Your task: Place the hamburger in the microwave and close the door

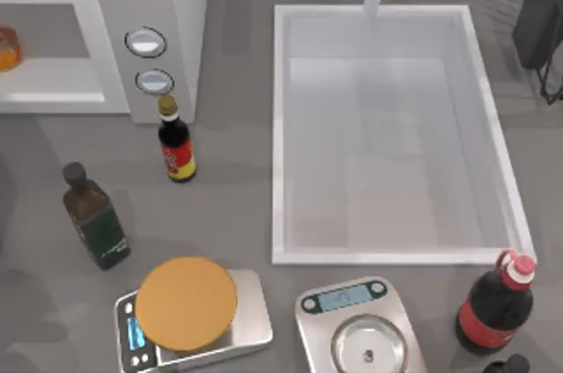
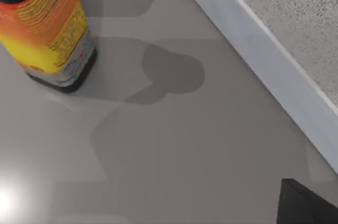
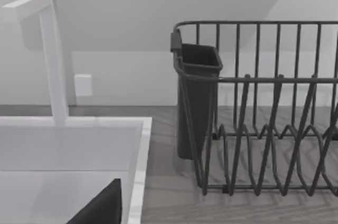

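While the hamburger already sits inside the microwave, at the far left edge of the top view's upper left, the step in hand reads as closing the door. Cavity is open; two dials on the grey front panel face the table.

Door: speckled mesh window and white edge cross the upper right of the left wrist view, swung out over the table. That places the left arm low beside it. A dark corner at that frame's lower right may be a fingertip; whether the left gripper is released or clenched, cannot tell. Same for the right gripper.

To do it well (judgement): push the outer face of the door near its free edge, sweep in one arc toward the cavity, and keep clear of the soy sauce bottle standing just in front of the microwave; it looks easy to topple.

Views differ: right wrist view gives the dish rack, faucet and sink rim.
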Robot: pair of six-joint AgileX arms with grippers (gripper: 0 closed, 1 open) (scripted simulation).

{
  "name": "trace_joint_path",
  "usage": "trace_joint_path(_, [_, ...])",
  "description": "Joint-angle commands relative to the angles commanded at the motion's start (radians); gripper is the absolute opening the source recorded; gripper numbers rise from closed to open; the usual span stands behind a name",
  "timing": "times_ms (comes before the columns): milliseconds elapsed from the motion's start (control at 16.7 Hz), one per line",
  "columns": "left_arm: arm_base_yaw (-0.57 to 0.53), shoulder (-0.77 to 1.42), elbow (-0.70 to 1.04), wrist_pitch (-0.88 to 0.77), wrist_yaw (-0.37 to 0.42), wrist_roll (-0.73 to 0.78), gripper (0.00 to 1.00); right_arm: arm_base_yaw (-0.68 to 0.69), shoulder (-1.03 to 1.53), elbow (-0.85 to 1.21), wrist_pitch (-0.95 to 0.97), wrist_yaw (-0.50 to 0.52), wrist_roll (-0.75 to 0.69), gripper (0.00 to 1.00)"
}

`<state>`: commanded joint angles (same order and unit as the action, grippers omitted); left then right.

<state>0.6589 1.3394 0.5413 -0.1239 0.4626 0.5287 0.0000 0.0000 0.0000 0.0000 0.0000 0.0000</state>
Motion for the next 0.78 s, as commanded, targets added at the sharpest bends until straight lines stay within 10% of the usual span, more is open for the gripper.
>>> trace_joint_path(780, [-0.163, -0.137, -0.112, 0.033, -0.102, -0.125, 0.00, 0.000, 0.000, 0.000, 0.000, 0.000, 0.000, 1.00])
